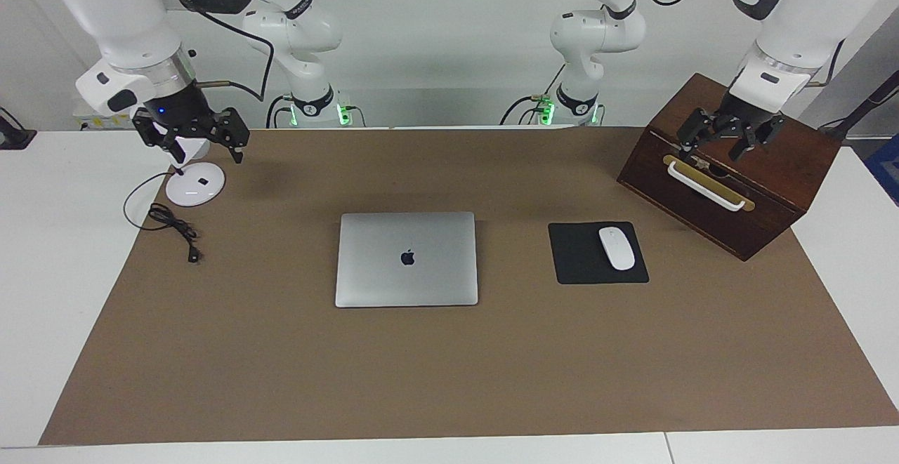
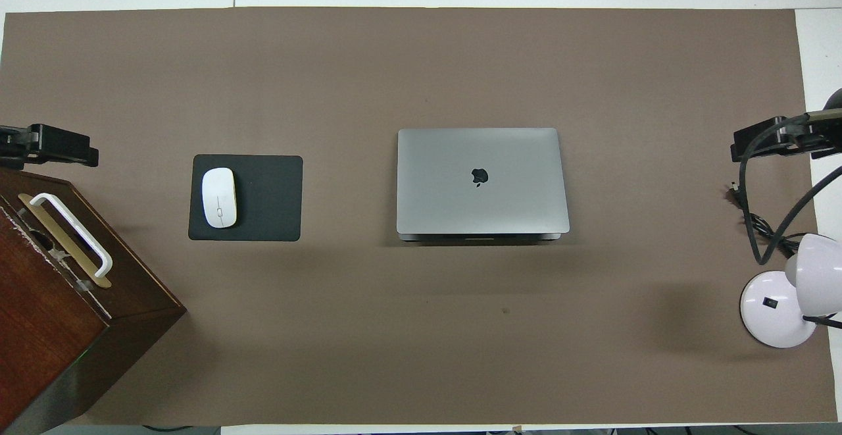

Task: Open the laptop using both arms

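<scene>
Laptop [image 1: 407, 259] shut flat on surface [image 1: 449, 373], untouched, well apart from both arms' fingers: left fingers [image 1: 730, 142] apart, right fingers [image 1: 197, 142] apart; opening not started.

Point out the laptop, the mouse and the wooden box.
laptop [image 1: 407, 259], facing view, middle of the closed lid.
mouse [image 1: 617, 248], facing view, its white top.
wooden box [image 1: 772, 176], facing view, its sloping dark top.
</scene>
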